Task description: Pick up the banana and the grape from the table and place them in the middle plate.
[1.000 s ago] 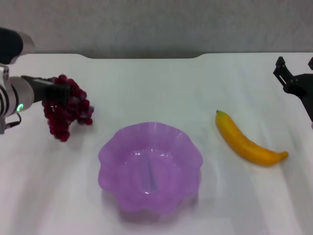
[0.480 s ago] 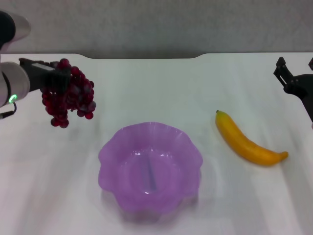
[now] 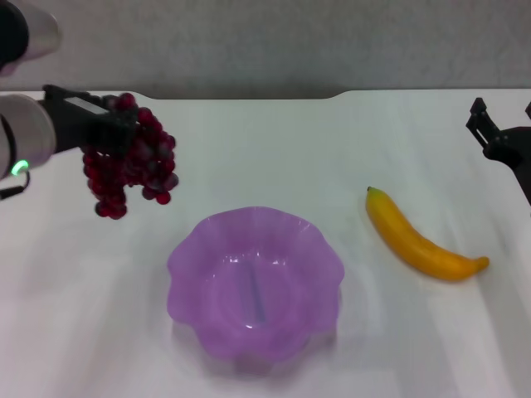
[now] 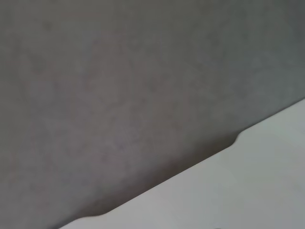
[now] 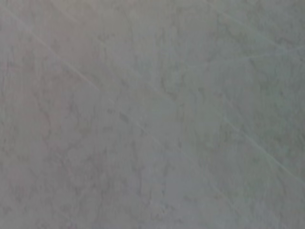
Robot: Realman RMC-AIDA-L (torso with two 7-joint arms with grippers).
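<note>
White counter [image 3: 274, 149] carries the purple scalloped plate [image 3: 255, 284], and the banana [image 3: 421, 241] lies to its right. The left claw [image 3: 108, 131] is clamped on the top of the grape bunch [image 3: 129, 166], which hangs in the air, soft and loose. The smooth, stiff banana is best gripped at mid-length. The right claw [image 3: 504, 137] is parked at the far right edge; it is open.

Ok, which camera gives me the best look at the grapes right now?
The head view. There the grape bunch hangs in full from the left gripper, off the table and short of the middle plate. The left wrist view shows only wall and table edge; the right wrist view shows none of it.
</note>
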